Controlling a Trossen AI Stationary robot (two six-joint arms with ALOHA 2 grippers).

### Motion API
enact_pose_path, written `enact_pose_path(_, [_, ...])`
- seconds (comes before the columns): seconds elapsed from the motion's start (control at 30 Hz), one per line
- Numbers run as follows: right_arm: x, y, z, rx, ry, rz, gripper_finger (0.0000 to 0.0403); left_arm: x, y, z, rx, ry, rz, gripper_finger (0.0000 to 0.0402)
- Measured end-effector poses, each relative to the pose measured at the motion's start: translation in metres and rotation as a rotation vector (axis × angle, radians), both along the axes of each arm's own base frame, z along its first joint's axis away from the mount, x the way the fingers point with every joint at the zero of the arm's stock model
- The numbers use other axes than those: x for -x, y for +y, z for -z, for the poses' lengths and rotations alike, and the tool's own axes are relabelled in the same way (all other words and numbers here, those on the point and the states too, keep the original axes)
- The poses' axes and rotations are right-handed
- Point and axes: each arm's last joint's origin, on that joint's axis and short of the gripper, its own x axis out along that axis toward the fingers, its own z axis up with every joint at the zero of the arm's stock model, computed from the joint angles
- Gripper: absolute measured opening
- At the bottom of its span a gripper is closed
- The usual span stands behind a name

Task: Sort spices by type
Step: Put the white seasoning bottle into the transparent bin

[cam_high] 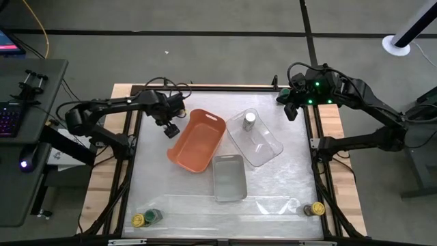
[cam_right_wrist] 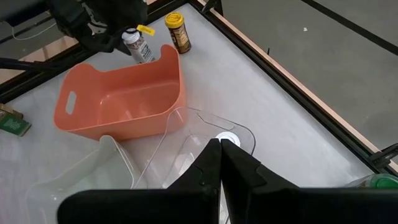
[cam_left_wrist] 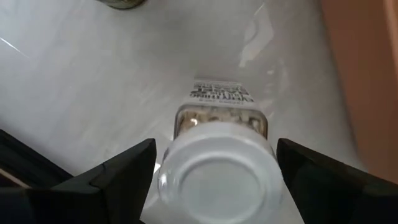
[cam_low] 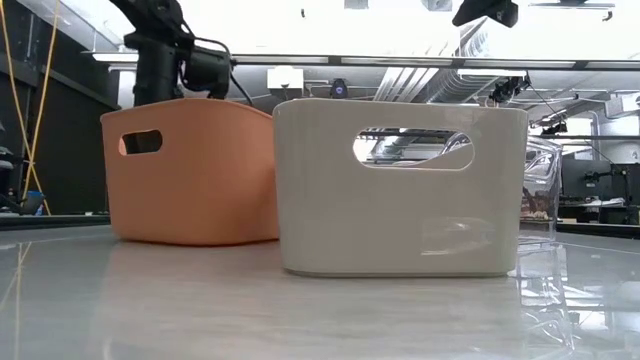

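I see several printed labels, among them a white one with dark lettering on the small clear spice jar with the silver-white lid (cam_left_wrist: 217,168), and its lines are too blurred for me to read. Nothing else I see carries readable text.

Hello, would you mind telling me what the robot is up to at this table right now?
It is sorting spice jars into trays. The left gripper is open around a white-lidded jar on the table beside the orange tray. The right gripper waits shut near the clear tray, which already holds one silver-lidded jar. The grey tray looks empty, and more jars wait at the table's near edge.
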Motion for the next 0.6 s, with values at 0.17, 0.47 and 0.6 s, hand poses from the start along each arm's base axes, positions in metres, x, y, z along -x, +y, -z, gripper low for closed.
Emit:
enact_pose_path(0.17, [0.000, 0.000, 0.000, 0.000, 0.000, 0.000, 0.0000, -0.005, 0.003, 0.008, 0.008, 0.014, 0.000, 0.0318])
enact_pose_path(0.47, [0.000, 0.000, 0.000, -0.005, -0.002, 0.004, 0.0000, 0.000, 0.001, 0.007, 0.041, 0.059, -0.009, 0.0165])
enact_pose_path(0.6, [0.000, 0.000, 0.000, -0.005, -0.004, 0.005, 0.0000, 0.004, 0.003, -0.008, 0.034, 0.048, -0.025, 0.0165])
